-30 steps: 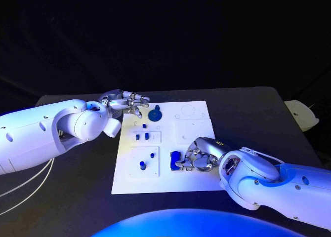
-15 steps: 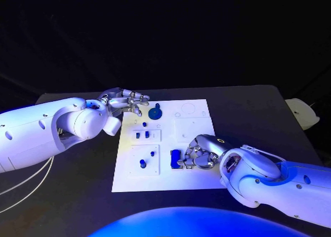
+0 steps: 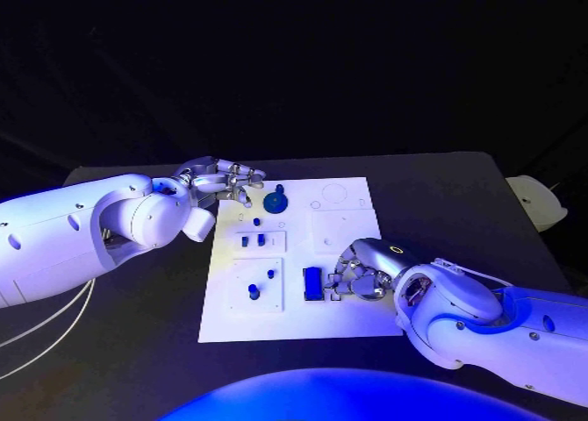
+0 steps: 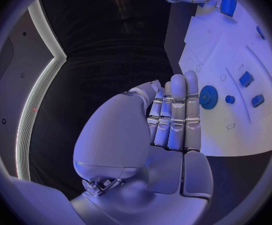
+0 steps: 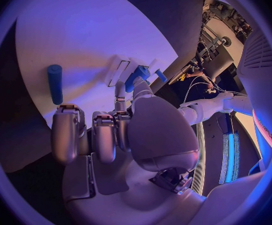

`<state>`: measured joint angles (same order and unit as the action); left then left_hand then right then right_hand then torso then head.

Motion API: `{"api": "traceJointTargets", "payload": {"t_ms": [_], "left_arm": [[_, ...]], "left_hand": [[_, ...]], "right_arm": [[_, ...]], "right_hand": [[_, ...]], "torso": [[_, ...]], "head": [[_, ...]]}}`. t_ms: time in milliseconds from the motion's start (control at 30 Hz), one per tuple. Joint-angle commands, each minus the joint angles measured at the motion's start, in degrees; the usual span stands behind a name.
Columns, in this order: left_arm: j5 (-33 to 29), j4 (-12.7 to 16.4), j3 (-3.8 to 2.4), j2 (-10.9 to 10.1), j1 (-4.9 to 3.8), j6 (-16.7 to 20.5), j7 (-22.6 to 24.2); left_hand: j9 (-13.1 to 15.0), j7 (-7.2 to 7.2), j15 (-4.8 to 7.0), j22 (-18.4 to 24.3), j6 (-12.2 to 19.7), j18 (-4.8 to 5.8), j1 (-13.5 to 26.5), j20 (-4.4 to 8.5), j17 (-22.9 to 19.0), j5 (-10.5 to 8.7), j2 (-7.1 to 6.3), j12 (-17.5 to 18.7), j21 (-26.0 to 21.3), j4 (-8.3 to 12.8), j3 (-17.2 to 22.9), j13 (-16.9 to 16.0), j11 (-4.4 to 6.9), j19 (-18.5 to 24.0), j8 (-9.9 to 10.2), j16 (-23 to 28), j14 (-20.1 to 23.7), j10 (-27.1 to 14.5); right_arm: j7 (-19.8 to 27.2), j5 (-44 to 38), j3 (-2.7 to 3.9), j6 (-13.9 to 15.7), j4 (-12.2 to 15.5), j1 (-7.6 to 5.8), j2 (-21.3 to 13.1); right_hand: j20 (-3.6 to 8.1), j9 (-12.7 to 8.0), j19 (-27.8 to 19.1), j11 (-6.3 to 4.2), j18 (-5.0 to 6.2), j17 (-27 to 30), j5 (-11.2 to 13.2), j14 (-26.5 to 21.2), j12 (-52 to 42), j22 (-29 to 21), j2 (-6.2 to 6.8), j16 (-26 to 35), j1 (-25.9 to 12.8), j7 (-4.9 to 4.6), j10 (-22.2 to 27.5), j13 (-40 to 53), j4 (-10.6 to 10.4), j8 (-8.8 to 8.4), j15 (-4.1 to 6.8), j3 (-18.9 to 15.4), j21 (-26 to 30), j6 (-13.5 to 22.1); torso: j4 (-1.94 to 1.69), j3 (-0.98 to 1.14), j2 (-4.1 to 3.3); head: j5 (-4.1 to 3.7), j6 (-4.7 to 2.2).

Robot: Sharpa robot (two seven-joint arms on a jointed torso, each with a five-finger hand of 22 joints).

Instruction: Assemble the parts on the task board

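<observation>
A white task board [image 3: 348, 326] lies mid-table between the robot's two hands. The left hand [image 3: 222, 182] hovers at the board's far left corner, fingers straight, side by side and holding nothing, beside a round blue gear [image 3: 276, 203]. The right hand [image 3: 359, 274] hovers by a long blue bar [image 3: 313, 283], fingers curled; it is not gripping the bar. The parts look small, rigid and light, probably slick plastic, best pinched across their narrow sides. Smaller blue pieces [image 3: 254, 291] sit in recesses, their shapes hard to make out.
</observation>
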<state>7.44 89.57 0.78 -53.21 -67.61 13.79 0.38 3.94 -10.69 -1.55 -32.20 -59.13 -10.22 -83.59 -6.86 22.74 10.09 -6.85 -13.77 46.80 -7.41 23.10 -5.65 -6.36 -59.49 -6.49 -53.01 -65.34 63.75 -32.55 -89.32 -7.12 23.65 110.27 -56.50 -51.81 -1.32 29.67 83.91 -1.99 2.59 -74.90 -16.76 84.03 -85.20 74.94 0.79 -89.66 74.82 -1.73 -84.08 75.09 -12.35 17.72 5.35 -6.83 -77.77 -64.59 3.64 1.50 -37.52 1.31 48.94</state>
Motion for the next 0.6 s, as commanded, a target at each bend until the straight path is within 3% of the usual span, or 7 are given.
{"api": "traceJointTargets", "payload": {"t_ms": [33, 600], "left_arm": [[0.12, 0.15, -0.03, 0.03, -0.04, -0.70, 0.19], [0.12, 0.12, -0.03, 0.01, -0.04, -0.71, 0.20]], "left_hand": [[0.05, 0.00, -0.27, -0.05, 0.49, -0.34, 0.03, -0.03, -0.09, 0.20, 0.34, -0.22, 0.17, 0.01, 0.37, -0.06, 0.01, -0.27, -0.06, 0.18, 0.32, -0.30], [0.05, 0.00, -0.27, -0.05, 0.49, -0.34, 0.03, -0.03, -0.09, 0.20, 0.34, -0.22, 0.17, 0.01, 0.37, -0.06, 0.01, -0.27, -0.06, 0.18, 0.32, -0.30]], "right_arm": [[-0.31, -1.52, 0.00, 0.35, 0.37, 0.08, -0.03], [0.82, 0.38, -0.01, -1.24, 1.08, 0.30, 0.67]], "right_hand": [[0.48, 0.07, 2.83, -0.50, -0.39, -15.10, 0.25, 5.97, 0.01, 12.16, 0.33, -0.34, -0.21, 0.25, -4.13, 11.72, 0.03, 0.30, 0.30, 0.08, -0.19, -0.20], [0.48, 0.22, 2.82, -0.42, -0.39, -15.10, 1.06, 5.97, 0.03, 12.15, 0.84, -0.34, -0.86, 0.17, -4.13, 11.72, -0.49, 0.33, 0.27, -0.12, -0.19, -0.32]], "torso": [[0.00, 0.01, -0.04], [-0.01, -0.04, -0.03]], "head": [[0.01, 0.00], [0.05, 0.19]]}}
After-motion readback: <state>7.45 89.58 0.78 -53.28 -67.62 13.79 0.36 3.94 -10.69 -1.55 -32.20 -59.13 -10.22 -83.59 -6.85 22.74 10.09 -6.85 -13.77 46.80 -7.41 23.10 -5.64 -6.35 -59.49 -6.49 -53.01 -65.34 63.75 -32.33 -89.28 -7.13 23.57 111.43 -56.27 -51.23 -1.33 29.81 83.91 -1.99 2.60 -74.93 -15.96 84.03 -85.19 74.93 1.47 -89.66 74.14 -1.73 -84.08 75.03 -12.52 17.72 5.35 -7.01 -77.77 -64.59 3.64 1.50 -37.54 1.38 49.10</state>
